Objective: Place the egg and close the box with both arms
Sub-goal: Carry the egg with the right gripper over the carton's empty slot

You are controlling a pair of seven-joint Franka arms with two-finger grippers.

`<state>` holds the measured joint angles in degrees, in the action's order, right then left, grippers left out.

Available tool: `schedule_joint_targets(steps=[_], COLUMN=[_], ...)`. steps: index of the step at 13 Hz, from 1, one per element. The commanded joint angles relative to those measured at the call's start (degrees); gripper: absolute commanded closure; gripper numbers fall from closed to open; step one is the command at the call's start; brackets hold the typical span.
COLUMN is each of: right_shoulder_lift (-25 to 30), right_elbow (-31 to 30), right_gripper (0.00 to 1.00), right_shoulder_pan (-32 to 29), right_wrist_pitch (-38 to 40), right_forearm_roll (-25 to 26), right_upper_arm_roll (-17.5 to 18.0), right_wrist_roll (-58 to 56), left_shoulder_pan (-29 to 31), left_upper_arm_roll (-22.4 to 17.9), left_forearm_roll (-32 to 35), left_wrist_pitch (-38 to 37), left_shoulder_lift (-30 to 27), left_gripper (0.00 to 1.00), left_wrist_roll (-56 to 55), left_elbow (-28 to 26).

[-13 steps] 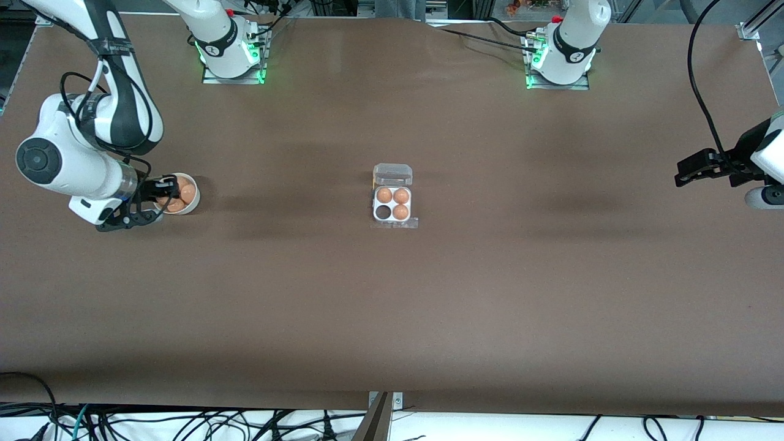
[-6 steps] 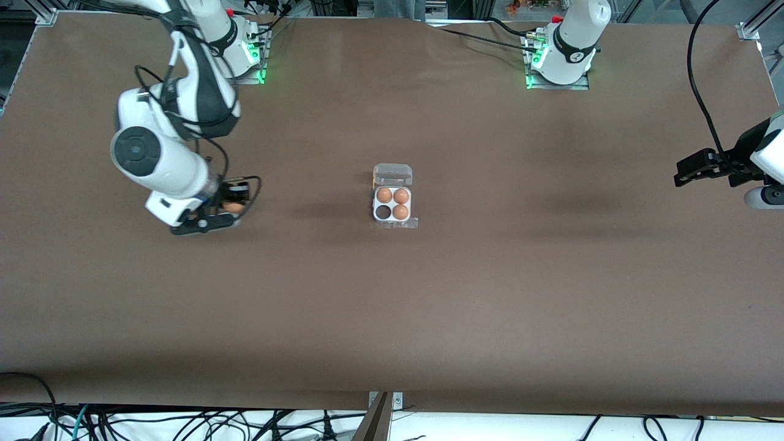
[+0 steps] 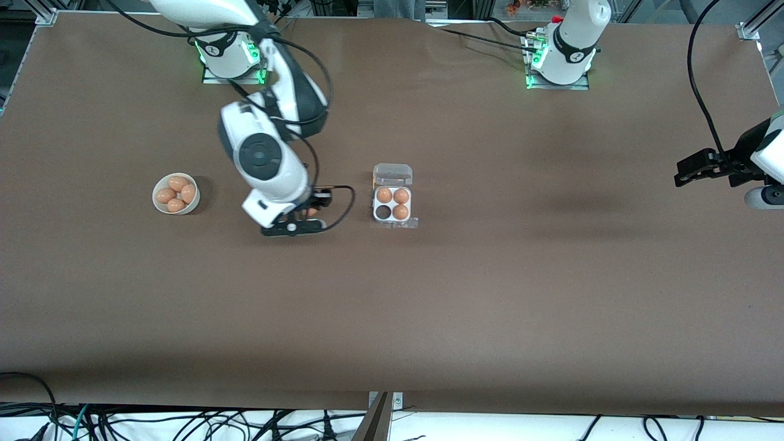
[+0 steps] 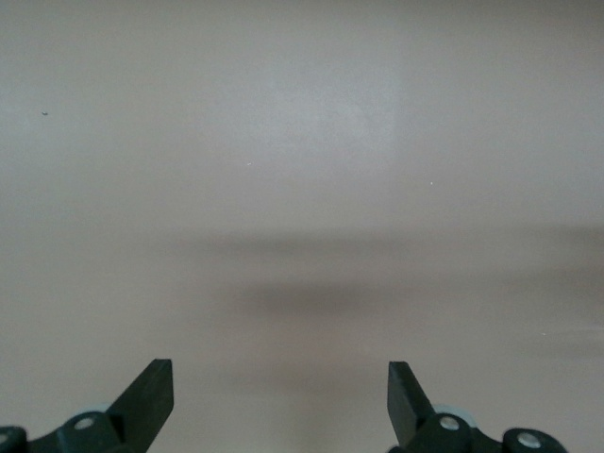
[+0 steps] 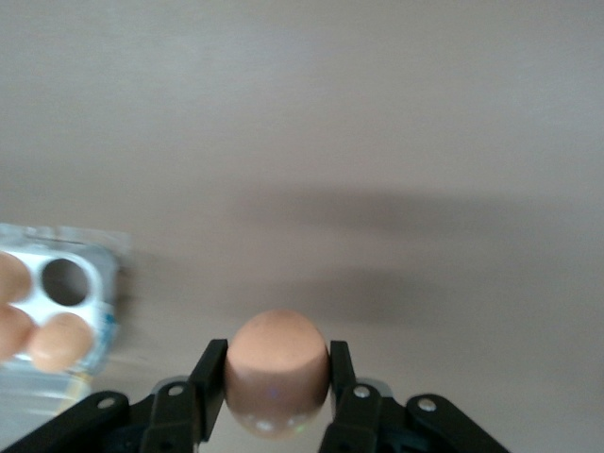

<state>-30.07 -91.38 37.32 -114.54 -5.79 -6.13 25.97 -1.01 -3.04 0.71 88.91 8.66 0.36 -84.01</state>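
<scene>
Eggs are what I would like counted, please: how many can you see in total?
8: four in the bowl toward the right arm's end, three in the box, and one egg held by the right gripper over the table between them. More could hide underneath in the bowl.

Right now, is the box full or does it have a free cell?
Not full. The box holds three eggs; one cell, nearer the camera toward the right arm's end, shows dark and empty.

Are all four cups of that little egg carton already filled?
No: the egg carton holds three eggs, and the cell nearest the front camera toward the right arm's end is dark and empty.
</scene>
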Motion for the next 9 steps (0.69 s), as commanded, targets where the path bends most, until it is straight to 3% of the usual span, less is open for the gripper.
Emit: schedule_joint_targets(steps=[1, 4, 9], right_shoulder_lift=[-8.4, -14.3, -17.4], right_elbow=[11.0, 16.7, 17.6], right_gripper=[0.83, 0.83, 0.85], right_shoulder_pan=[3.7, 6.4, 7.9], right_wrist_pitch=[1.2, -0.8, -4.7], right_forearm_roll=[-4.6, -6.4, -6.5], right_upper_arm_roll=[-0.7, -0.6, 1.4], right_wrist_roll=[5.5, 8.8, 8.7], left_shoulder_pan=[0.0, 0.0, 0.0], left_upper_arm_roll=[-0.2, -0.3, -0.2], left_forearm_roll=[-1.1, -1.1, -1.1], left_wrist_pitch=[-0.5, -0.5, -0.5], left_shoulder_lift=[-0.2, -0.2, -0.2], left_gripper=[0.00, 0.00, 0.00], left_wrist_roll=[0.9, 0.9, 0.9], left_elbow=[0.1, 0.0, -0.1])
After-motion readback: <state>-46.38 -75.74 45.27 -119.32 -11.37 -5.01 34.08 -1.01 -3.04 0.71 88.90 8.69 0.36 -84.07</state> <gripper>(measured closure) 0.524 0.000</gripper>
